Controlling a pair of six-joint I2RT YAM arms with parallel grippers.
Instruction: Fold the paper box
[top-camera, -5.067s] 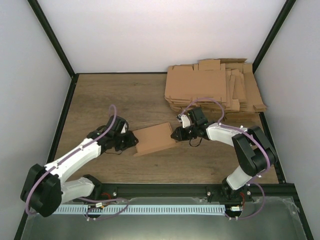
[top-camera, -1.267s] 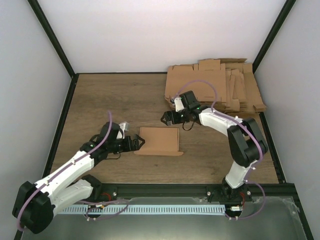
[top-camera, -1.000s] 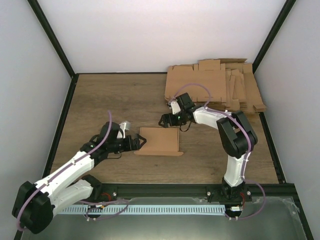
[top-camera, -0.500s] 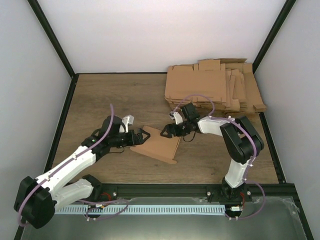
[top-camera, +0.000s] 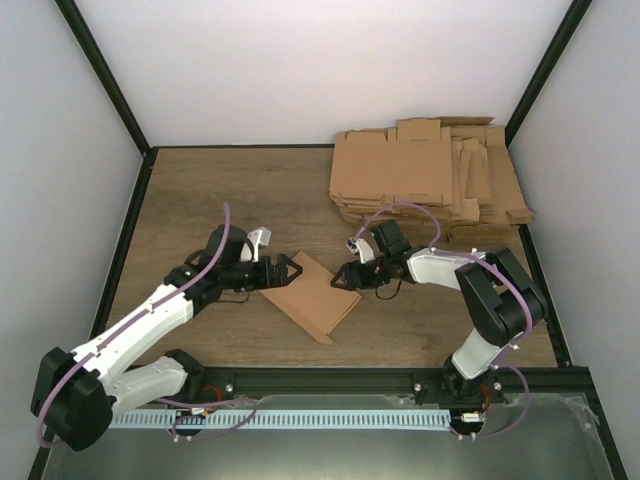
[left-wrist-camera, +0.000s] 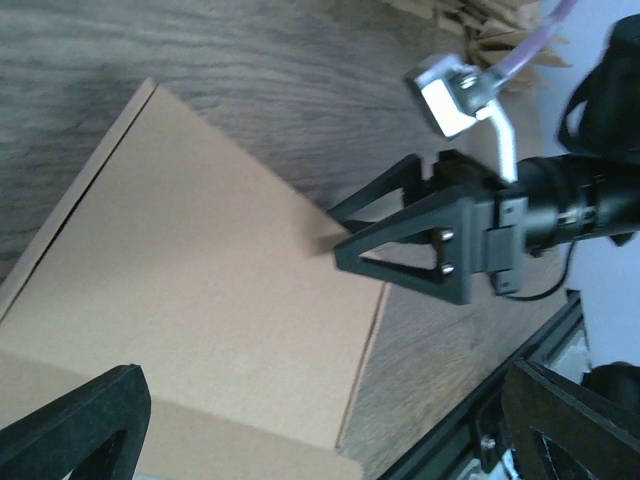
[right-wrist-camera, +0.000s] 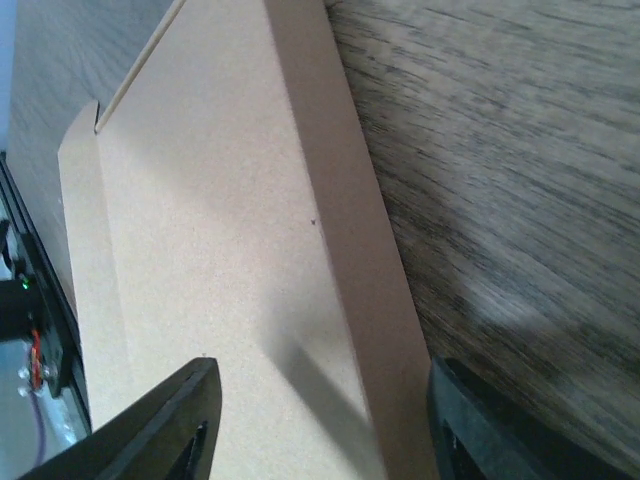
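The paper box (top-camera: 312, 293) is a flat, closed brown mailer lying skewed on the wooden table, one corner pointing toward the near edge. My left gripper (top-camera: 287, 269) is open wide at the box's upper left edge; in the left wrist view the box (left-wrist-camera: 200, 300) fills the space between its fingers (left-wrist-camera: 80, 425). My right gripper (top-camera: 342, 277) is at the box's right corner, jaws apart. In the right wrist view one finger (right-wrist-camera: 185, 420) hangs over the box's top face (right-wrist-camera: 220, 260) and the other over the table beside its side wall. The right gripper (left-wrist-camera: 440, 245) also shows in the left wrist view.
A pile of flat cardboard blanks (top-camera: 430, 175) lies at the back right, its edge (left-wrist-camera: 480, 15) showing at the top of the left wrist view. Black frame rails border the table (top-camera: 200, 200) on the left, right and near sides.
The box has turned from square-on to diagonal. My left gripper moved up and right along its left edge. The right gripper came down from the back to the box's right corner.
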